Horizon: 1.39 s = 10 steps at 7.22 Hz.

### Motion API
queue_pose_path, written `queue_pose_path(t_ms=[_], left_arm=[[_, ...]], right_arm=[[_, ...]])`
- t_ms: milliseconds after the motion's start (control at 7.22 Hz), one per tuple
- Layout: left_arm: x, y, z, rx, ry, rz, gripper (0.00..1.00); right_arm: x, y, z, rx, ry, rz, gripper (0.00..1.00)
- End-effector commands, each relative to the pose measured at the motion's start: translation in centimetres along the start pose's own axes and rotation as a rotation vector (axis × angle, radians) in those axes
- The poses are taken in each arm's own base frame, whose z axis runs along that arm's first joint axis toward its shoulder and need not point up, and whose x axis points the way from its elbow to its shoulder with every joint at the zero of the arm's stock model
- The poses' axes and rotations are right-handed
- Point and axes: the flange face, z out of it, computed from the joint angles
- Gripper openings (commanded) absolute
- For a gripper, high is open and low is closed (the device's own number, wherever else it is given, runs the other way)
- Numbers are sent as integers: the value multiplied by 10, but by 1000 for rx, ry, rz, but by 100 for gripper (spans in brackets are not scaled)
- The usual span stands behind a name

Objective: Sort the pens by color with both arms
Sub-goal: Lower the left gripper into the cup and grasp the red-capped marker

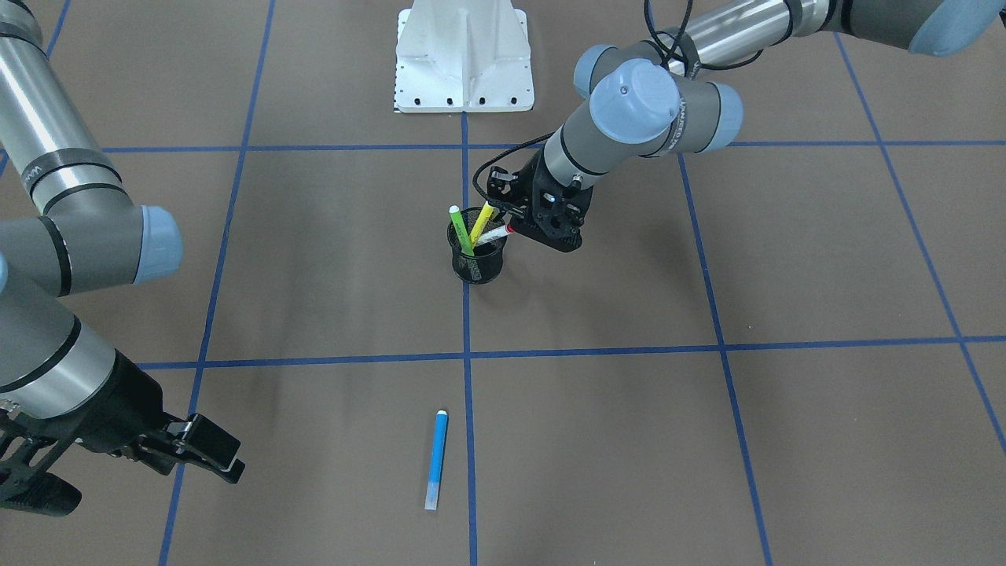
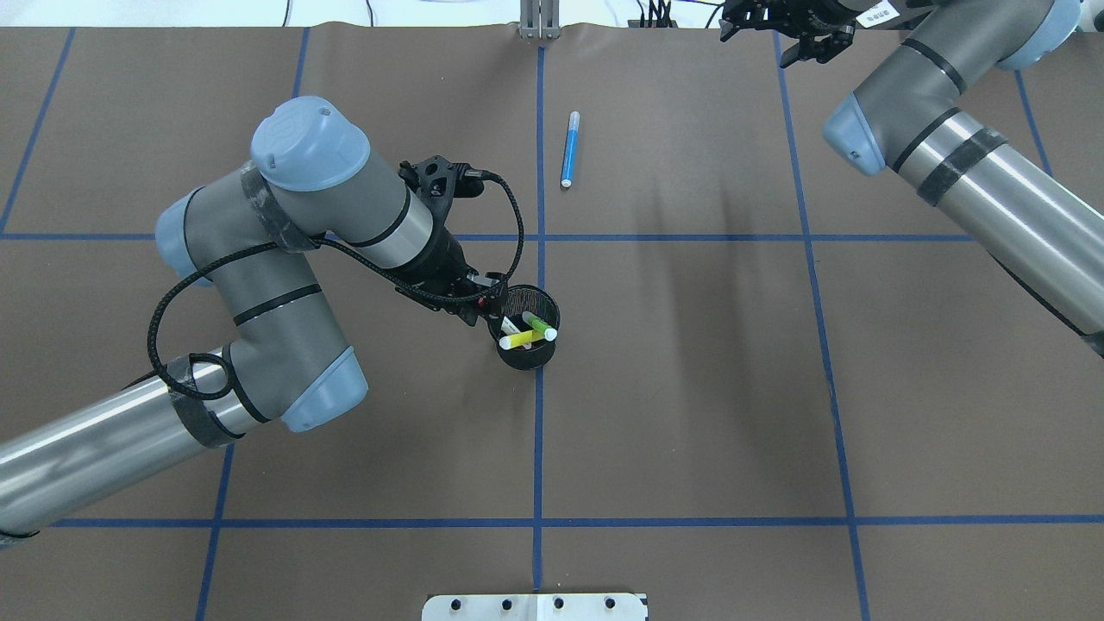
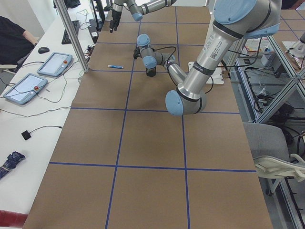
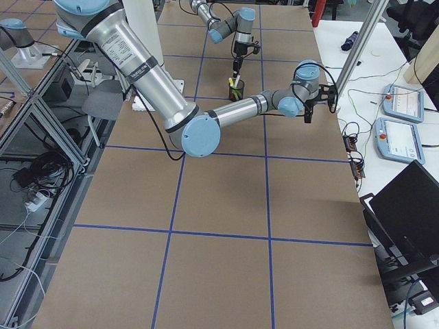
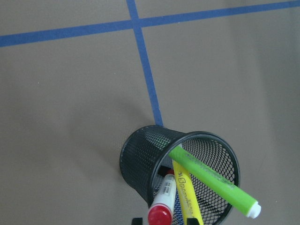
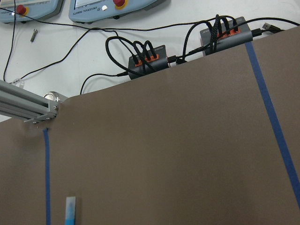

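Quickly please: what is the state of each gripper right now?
Left gripper: at the black mesh cup, beside the red end of the white pen; whether it grips cannot be told.
Right gripper: open, holding nothing.

Four pens: blue pen [image 1: 437,458], green pen [image 1: 462,232], yellow pen [image 1: 481,224], white pen [image 1: 493,233]. One cup [image 1: 478,267]. Two arms: left arm [image 1: 629,118], right arm [image 1: 47,157].

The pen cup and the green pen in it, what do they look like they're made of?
The cup looks like black wire mesh, probably painted metal, matte: the table shows through its fine grid of holes. The green pen looks like smooth plastic with a slight sheen, an even bright colour and a white end.
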Motion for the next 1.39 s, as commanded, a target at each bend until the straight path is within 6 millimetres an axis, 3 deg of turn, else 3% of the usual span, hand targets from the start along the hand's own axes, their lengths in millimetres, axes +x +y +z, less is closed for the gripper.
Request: queue_pose_path(t_ms=[0,1247], left_arm=[[2,-1,0,1,1,2,42],[4,-4,1,4,1,-4,39]], right_arm=[[0,0,0,0,0,0,100],[9,3,5,-3,10,-1,100]])
